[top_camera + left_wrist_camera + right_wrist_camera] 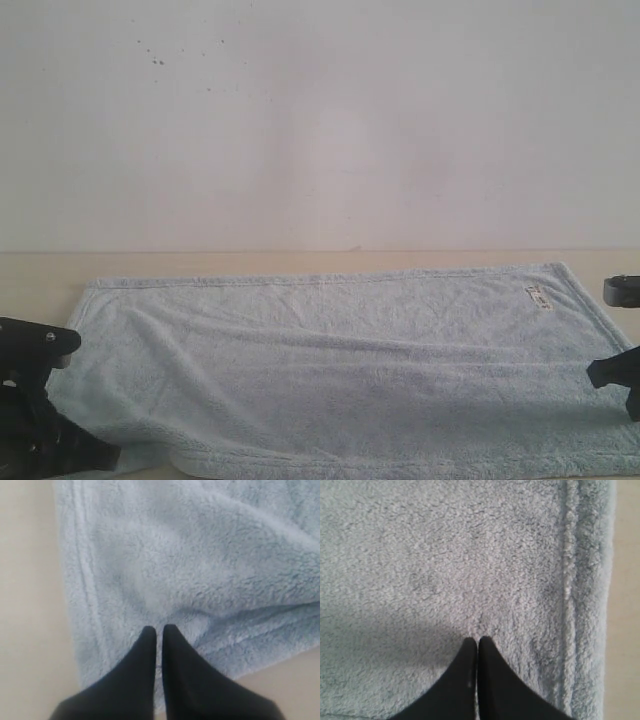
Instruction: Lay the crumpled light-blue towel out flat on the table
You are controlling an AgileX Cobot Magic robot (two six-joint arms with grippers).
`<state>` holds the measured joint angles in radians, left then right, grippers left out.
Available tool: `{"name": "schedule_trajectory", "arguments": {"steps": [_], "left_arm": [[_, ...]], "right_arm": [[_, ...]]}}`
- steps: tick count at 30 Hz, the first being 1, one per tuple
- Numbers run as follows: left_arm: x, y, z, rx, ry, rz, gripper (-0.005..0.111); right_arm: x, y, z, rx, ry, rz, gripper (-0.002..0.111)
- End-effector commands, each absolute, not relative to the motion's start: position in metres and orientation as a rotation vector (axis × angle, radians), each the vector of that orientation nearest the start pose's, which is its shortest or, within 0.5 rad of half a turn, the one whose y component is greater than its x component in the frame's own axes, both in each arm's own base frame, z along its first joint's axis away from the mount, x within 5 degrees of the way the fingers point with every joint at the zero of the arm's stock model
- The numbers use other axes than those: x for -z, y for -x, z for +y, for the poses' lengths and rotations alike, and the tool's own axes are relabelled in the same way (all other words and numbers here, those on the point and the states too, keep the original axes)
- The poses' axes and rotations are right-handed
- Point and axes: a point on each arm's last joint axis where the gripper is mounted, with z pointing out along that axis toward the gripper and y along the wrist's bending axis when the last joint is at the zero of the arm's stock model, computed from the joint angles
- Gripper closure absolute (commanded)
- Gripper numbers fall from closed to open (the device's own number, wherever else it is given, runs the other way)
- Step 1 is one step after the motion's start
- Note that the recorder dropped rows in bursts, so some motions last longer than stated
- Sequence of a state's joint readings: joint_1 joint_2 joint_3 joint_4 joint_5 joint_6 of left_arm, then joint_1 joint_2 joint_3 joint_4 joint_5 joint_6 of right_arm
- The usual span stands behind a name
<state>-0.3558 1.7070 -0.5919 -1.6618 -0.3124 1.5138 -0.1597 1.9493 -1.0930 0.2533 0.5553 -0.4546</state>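
Exterior view: the towel (330,370), a pale light-blue rectangle of fluffy terry cloth, lies spread across the cream desk (40,275), its long far edge running parallel to the white wall (320,120). A small white label (539,298) sits near the far right corner. Shallow ridges (300,335) cross the pile lengthwise. A few dark specks (158,60) mark the wall. Black arm parts enter at both lower corners of this view, overlapping the towel's short ends.

Left wrist view: the left end effector (159,629) is clenched, with only a thin slit between its tapered black fingers. Its tips rest on the towel near a corner, beside a stitched hem (82,580) and a soft fold (260,615). Whether cloth is pinched cannot be told.

Right wrist view: the right end effector (478,640) is likewise clenched, its tips touching flat pile near the towel's hemmed edge (567,580), with bare desk just beyond that edge.
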Motion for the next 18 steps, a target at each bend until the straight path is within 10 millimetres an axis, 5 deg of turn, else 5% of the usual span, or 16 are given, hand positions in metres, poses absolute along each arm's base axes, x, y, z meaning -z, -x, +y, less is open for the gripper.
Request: {"name": "schedule_trajectory", "arguments": {"steps": [1, 13, 18], "left_arm": [[-0.108, -0.266, -0.075, -0.159, -0.163, 2.595, 0.103], [-0.100, -0.262, -0.065, -0.309, -0.174, 2.620, 0.103], [-0.096, -0.250, -0.050, -0.495, -0.206, 2.651, 0.103]], "right_arm": [[-0.129, -0.354, -0.044, -0.119, 0.149, 2.858, 0.108], [-0.129, -0.355, -0.044, -0.110, 0.146, 2.845, 0.108], [-0.129, -0.355, -0.044, -0.109, 0.146, 2.843, 0.108]]}}
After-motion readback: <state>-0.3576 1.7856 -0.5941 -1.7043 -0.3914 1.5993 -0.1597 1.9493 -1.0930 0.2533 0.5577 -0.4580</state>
